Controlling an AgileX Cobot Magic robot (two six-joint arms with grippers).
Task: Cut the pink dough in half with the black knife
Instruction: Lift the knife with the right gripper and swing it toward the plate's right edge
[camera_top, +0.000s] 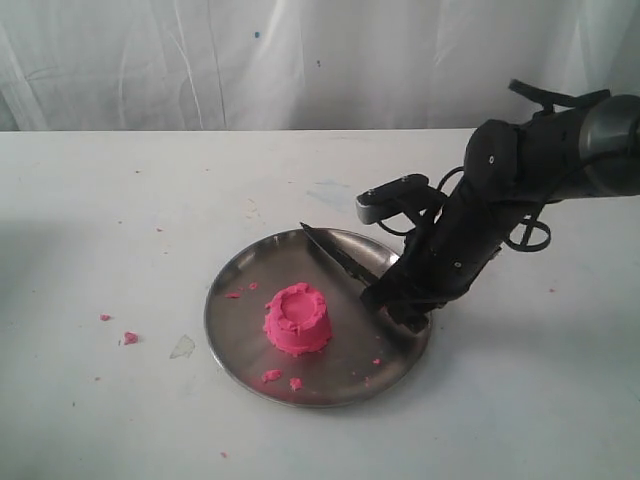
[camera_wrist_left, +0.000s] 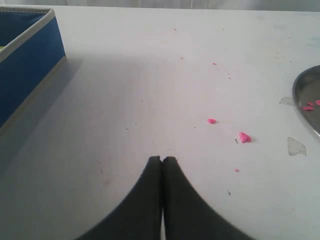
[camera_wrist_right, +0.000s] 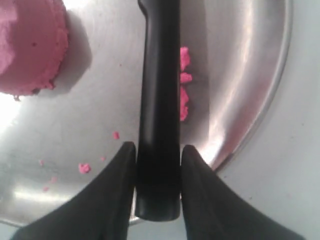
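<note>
The pink dough (camera_top: 297, 319) is one cup-shaped mound with a dented top, standing near the middle of the steel plate (camera_top: 232, 340). The right wrist view catches its side (camera_wrist_right: 31, 47). The black knife (camera_top: 338, 256) slants over the plate's right half, blade tip pointing to the far left. My right gripper (camera_top: 397, 305) is shut on its handle (camera_wrist_right: 159, 125) at the plate's right rim, both fingers pressed against it. My left gripper (camera_wrist_left: 161, 159) is shut with nothing in it, over bare table left of the plate, outside the exterior view.
Pink crumbs (camera_top: 270, 376) lie on the plate and on the table to its left (camera_top: 130, 338). A blue box (camera_wrist_left: 22, 70) stands beside the left gripper. The plate's rim (camera_wrist_left: 306, 95) shows at the edge of the left wrist view. White curtain behind.
</note>
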